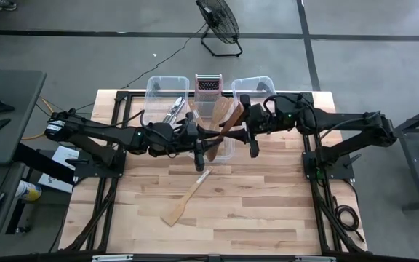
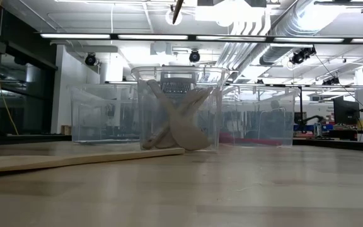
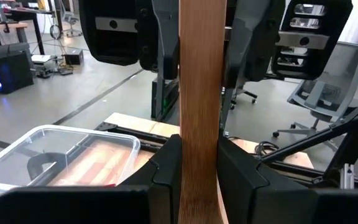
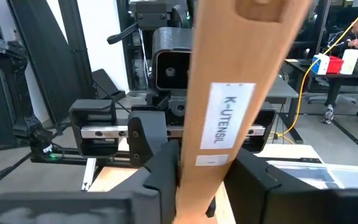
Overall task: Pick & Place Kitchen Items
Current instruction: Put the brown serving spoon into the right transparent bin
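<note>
A brown wooden utensil (image 1: 224, 133) hangs in the air over the middle clear bin (image 1: 228, 154), and both grippers are shut on it. My left gripper (image 1: 202, 143) comes at it from the table's left and my right gripper (image 1: 243, 125) from the right, so the two meet at the centre. In the right wrist view the utensil (image 4: 229, 106) carries a white label and widens toward its handle's end. The middle bin (image 2: 181, 120) holds several pale wooden utensils leaning against its walls. One pale wooden spatula (image 1: 188, 198) lies flat on the table. My left gripper pinches the utensil's narrow handle (image 3: 197, 155) between its two fingers. The fingers lie level, coming from the table's left, across the handle. The utensil stands steeply in the hold, lifted clear of bin and table. My right gripper pinches the utensil's wider stretch just below the white label (image 4: 204, 177) between its two fingers. The fingers lie level, coming from the table's right, across the utensil. Its handle's end rises above the fingers.
A left bin (image 1: 167, 102) with metal cutlery and a right bin (image 1: 257, 87) stand along the far edge. A box grater (image 1: 207, 85) stands between them. A fan (image 1: 220, 25) stands on the floor beyond the table. The table's near half is bare wood around the spatula.
</note>
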Tool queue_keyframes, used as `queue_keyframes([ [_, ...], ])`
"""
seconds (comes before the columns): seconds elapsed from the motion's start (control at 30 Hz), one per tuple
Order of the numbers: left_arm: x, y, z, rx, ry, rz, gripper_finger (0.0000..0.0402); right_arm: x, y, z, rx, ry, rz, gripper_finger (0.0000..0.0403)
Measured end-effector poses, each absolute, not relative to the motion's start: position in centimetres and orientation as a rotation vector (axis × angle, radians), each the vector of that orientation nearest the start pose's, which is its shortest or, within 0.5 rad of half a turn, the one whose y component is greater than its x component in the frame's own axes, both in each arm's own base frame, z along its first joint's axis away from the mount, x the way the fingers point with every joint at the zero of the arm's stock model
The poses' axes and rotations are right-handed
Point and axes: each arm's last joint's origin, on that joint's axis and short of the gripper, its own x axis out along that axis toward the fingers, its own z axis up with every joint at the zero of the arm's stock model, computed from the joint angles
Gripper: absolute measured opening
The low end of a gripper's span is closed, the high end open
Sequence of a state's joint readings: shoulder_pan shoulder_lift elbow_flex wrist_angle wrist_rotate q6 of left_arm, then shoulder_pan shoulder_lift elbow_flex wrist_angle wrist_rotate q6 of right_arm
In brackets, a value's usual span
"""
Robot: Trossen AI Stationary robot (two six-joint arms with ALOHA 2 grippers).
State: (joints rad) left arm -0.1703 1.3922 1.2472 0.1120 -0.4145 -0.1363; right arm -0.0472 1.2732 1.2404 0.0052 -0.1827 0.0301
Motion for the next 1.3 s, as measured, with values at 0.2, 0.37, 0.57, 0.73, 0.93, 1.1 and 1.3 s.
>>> queue_keyframes([
  [0.2,31.6,-4.2,38.4,-0.124,0.017,0.249,0.0072,28.5,-1.4,40.5,0.075,0.032,0.129,0.0085],
  [0.37,31.6,-4.2,38.4,-0.128,0.016,0.253,0.0072,28.5,-1.9,40.5,0.088,0.034,0.147,0.0085],
  [0.57,31.6,-4.2,38.4,-0.128,0.016,0.253,0.0072,28.5,-2.1,40.5,0.09,0.034,0.147,0.0085],
  [0.73,31.6,-4.2,38.4,-0.127,0.015,0.265,0.0072,28.5,-2.1,40.5,0.09,0.035,0.147,0.0085],
  [0.93,31.6,-4.2,38.4,-0.131,0.015,0.272,0.0102,28.4,-2.2,40.4,0.089,0.041,0.136,0.0085],
  [1.1,31.6,-4.1,38.4,-0.131,0.015,0.28,0.0109,28.4,-2.6,40.3,0.1,0.056,0.113,0.0085],
  [1.3,31.4,-4.1,38.3,-0.112,0.034,0.297,0.0111,28.2,-3.6,39.8,0.122,0.105,0.025,0.0085],
])
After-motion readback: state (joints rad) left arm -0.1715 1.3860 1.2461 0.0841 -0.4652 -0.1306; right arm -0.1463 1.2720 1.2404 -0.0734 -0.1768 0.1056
